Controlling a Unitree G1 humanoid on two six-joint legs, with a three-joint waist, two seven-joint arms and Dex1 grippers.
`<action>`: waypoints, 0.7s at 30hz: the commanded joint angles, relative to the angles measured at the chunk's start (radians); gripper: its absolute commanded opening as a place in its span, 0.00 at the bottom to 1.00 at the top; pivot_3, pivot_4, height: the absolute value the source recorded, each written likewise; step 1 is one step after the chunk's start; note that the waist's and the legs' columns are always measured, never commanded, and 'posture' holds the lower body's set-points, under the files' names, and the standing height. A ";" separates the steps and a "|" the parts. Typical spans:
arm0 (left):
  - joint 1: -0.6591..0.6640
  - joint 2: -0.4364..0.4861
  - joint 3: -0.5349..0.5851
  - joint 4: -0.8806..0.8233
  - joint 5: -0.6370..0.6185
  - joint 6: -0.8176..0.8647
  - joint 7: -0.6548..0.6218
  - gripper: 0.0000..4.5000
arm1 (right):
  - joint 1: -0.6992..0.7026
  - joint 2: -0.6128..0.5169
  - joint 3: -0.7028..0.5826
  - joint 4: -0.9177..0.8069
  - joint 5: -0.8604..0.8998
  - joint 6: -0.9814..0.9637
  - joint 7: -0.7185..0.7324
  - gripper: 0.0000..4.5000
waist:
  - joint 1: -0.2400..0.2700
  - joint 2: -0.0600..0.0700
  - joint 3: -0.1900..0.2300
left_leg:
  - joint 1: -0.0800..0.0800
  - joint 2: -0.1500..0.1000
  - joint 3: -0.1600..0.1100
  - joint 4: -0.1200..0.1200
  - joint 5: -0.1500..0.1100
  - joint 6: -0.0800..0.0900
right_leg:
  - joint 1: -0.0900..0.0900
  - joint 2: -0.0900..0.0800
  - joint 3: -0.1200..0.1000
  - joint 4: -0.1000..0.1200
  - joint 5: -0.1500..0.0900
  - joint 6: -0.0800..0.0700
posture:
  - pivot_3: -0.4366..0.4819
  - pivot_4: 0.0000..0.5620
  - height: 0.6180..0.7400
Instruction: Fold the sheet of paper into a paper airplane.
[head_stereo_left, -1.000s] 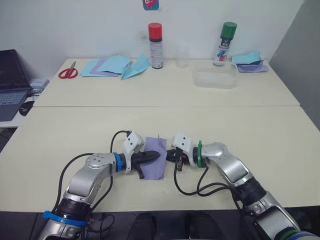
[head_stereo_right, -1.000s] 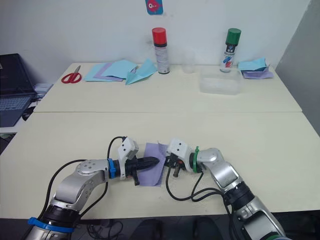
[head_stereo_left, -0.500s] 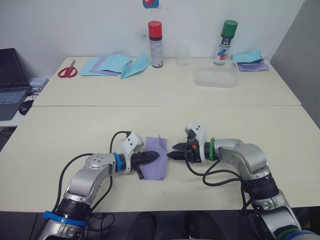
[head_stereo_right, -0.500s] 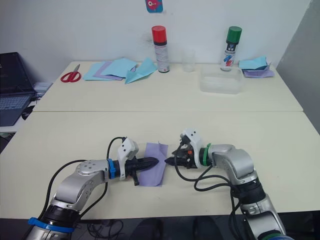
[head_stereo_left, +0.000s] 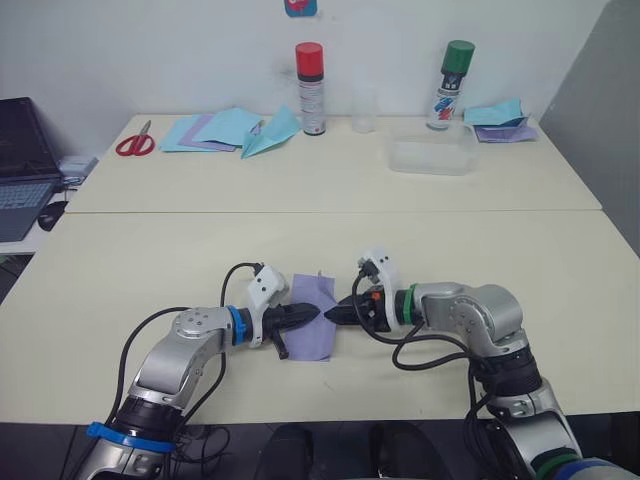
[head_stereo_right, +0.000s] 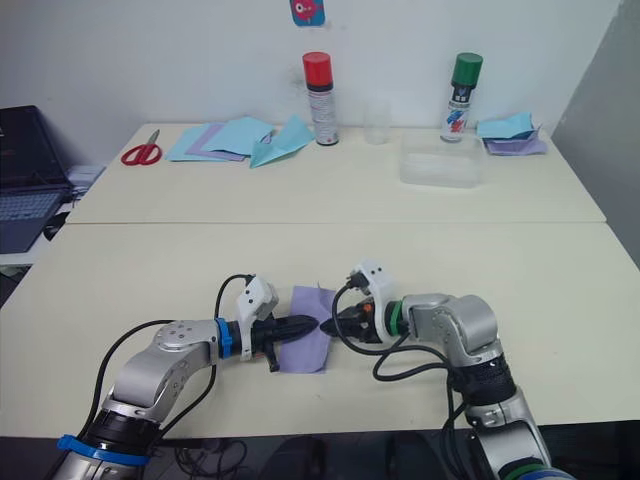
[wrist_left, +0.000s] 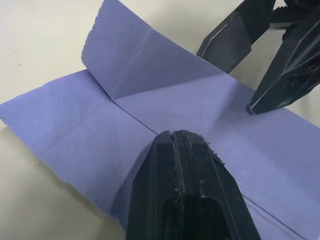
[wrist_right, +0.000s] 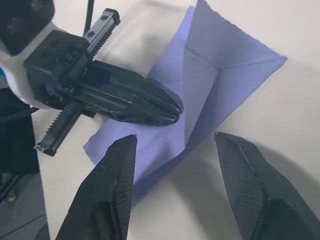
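Note:
The sheet of paper (head_stereo_left: 312, 292) is lavender and lies flat near the table's front edge, with creases across it and one far corner flap (wrist_left: 145, 65) standing up. My left gripper (head_stereo_left: 306, 313) is shut, and its fingertips (wrist_left: 186, 150) press down on the middle of the sheet from the left. My right gripper (head_stereo_left: 336, 314) points at it from the right, open, with its fingers (wrist_right: 112, 185) spread just over the sheet's right edge and holding nothing. In the right wrist view the left gripper (wrist_right: 167, 112) rests on the paper (wrist_right: 215, 75).
At the back of the table stand a red-capped spray can (head_stereo_left: 311, 88), a green-capped can (head_stereo_left: 452, 85), a clear cup (head_stereo_left: 364, 118) and a clear plastic container (head_stereo_left: 432, 157). Scissors (head_stereo_left: 135, 143), light-blue sheets (head_stereo_left: 215, 130) and a light-blue paper plane (head_stereo_left: 272, 135) lie back left. A laptop (head_stereo_left: 20, 165) sits far left.
My right gripper drew back to the right, turned level, then came left again to the sheet's right edge. The left gripper has stayed pressed on the paper.

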 joint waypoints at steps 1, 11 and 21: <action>0.001 0.004 0.004 -0.027 -0.001 -0.010 -0.004 0.00 | -0.006 0.021 -0.013 -0.017 0.027 -0.012 -0.017 0.44 | 0.000 0.000 0.000 | 0.000 0.000 0.000 0.000 0.000 0.000 | 0.000 0.000 0.000 0.000 0.000 0.000 | 0.48 0.27 1.00; 0.011 0.048 0.004 -0.006 0.023 -0.014 -0.014 0.00 | 0.006 0.047 -0.094 -0.014 0.044 0.028 -0.097 0.01 | -0.001 0.000 0.000 | 0.000 0.000 0.000 0.000 0.000 0.000 | 0.000 0.000 0.000 0.001 0.000 0.000 | 0.48 0.27 1.00; 0.003 0.055 -0.040 0.048 0.089 -0.085 -0.014 0.00 | 0.012 -0.012 -0.199 -0.115 0.105 0.163 -0.134 0.01 | 0.000 0.000 0.000 | 0.001 0.000 0.002 0.000 0.000 0.000 | 0.000 0.000 0.001 0.001 0.000 0.000 | 0.48 0.27 1.00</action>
